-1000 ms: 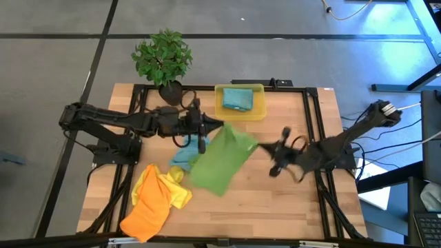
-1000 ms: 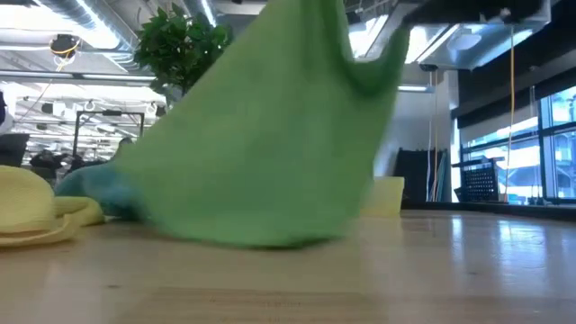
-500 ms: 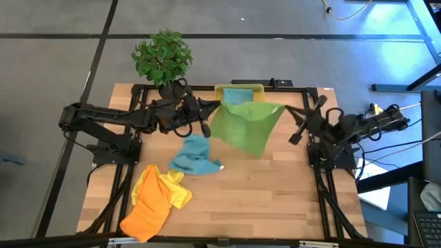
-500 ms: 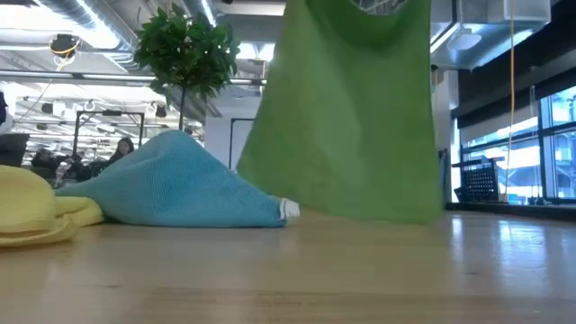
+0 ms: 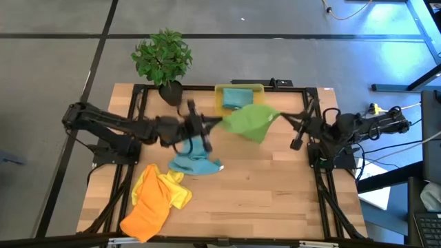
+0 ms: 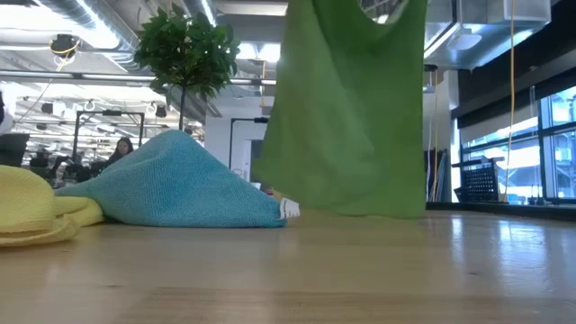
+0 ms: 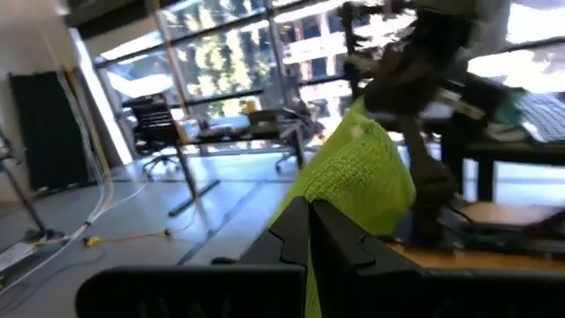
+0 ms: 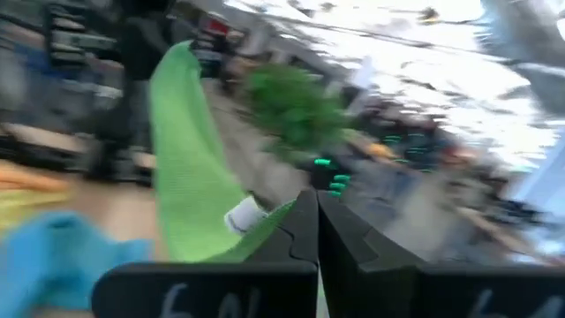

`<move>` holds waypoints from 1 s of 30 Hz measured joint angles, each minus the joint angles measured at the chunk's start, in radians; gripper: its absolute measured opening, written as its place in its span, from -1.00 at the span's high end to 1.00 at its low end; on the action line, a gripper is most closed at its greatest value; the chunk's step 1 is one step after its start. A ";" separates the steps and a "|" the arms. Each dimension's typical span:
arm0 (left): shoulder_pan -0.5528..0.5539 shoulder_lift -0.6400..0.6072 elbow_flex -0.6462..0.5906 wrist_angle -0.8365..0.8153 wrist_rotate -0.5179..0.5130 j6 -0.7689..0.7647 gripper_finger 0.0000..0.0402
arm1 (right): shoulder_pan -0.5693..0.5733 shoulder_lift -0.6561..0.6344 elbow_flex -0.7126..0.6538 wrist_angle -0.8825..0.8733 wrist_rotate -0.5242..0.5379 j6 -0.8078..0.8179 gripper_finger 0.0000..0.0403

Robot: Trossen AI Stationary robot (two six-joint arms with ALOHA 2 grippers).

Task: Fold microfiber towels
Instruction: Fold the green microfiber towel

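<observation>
A green microfiber towel (image 5: 251, 121) hangs spread between my two shut grippers over the far middle of the table. My left gripper (image 5: 220, 125) has its left corner and my right gripper (image 5: 282, 115) its right corner. In the low view the green towel (image 6: 351, 108) hangs as a flat sheet, its lower edge close to the tabletop. A teal-blue towel (image 5: 195, 160) lies crumpled on the table near the left gripper. A yellow towel (image 5: 172, 191) and an orange towel (image 5: 146, 215) lie bunched at the near left. My left gripper pinches the towel's upper left corner (image 7: 328, 205) between its two fingers, coming level from the table's left. The cloth hangs below the fingers. My right gripper pinches the upper right corner (image 8: 281, 217), beside a white tag (image 8: 243, 215), coming level from the right. The top edge sags slightly between the grips.
A translucent yellow bin (image 5: 259, 110) at the far edge holds another teal towel (image 5: 236, 98), just behind the hanging cloth. A potted plant (image 5: 163, 58) stands at the far left corner. Bare wood lies at the near middle and right.
My right gripper has drawn the towel's corner up and toward the table's right edge. The green towel has lifted off the teal one and spread into a hanging sheet. Over the last half second my left gripper has shifted slightly toward the right and near side.
</observation>
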 joint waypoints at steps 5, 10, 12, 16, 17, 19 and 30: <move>-0.153 0.064 -0.020 -0.010 -0.129 -0.011 1.00 | 0.005 0.023 0.001 -0.042 -0.185 0.161 1.00; -0.294 0.128 -0.039 -0.010 -0.243 -0.097 1.00 | 0.052 0.076 0.001 -0.049 -0.292 0.280 1.00; -0.344 0.155 -0.041 -0.010 -0.281 -0.133 1.00 | 0.082 0.107 0.001 -0.050 -0.316 0.324 1.00; -0.415 0.209 -0.043 -0.041 -0.312 -0.216 1.00 | 0.152 0.192 0.001 -0.048 -0.332 0.412 1.00; -0.427 0.221 -0.043 -0.051 -0.312 -0.237 1.00 | 0.169 0.217 0.001 -0.044 -0.331 0.426 1.00; -0.448 0.242 -0.043 -0.079 -0.312 -0.287 1.00 | 0.199 0.264 0.001 -0.043 -0.331 0.454 1.00; -0.461 0.282 -0.044 -0.370 -0.128 -0.635 0.88 | 0.242 0.215 0.000 -0.033 -0.130 0.408 1.00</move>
